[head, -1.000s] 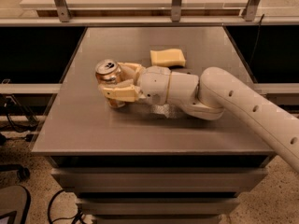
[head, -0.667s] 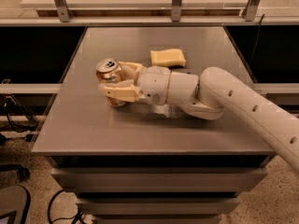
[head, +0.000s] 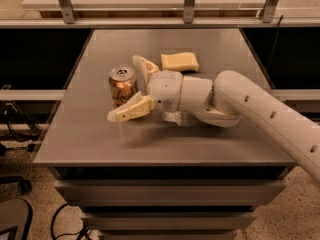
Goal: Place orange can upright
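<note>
Gripper [head: 127, 89] fingers were spread apart around the orange can [head: 122, 85], which stood upright on the table [head: 100, 144] left of centre, so placement appeared complete, with only arm withdrawal remaining.

Upright orange can [head: 122, 85] sits inside the spread tool [head: 124, 88].

orange can [head: 122, 85] — 1 | sponge [head: 179, 61] — 1 | table [head: 200, 146] — 1 | gripper [head: 123, 88] — 1, fingers spread around the can
</note>
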Action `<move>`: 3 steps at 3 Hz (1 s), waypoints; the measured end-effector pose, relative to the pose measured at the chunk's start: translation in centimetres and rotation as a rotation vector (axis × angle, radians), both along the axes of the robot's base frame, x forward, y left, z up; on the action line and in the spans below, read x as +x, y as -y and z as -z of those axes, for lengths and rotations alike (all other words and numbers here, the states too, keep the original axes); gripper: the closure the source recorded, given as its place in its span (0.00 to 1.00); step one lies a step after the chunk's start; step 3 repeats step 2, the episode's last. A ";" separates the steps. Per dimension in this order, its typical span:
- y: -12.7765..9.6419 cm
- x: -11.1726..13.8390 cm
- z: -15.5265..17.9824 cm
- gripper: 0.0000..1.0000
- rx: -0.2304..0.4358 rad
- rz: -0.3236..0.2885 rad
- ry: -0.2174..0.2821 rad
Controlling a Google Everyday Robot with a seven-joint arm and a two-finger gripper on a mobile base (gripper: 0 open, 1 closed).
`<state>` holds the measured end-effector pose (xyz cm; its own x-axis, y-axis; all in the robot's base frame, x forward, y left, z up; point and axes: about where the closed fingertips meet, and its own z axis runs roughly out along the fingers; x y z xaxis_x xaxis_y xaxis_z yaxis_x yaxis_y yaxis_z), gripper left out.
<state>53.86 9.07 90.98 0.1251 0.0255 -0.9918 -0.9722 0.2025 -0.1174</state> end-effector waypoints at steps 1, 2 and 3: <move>0.4 0.2 -0.3 0.00 -0.019 -0.002 0.007; 1.0 0.6 -0.8 0.00 -0.038 0.000 0.018; 1.0 0.6 -0.8 0.00 -0.038 0.000 0.018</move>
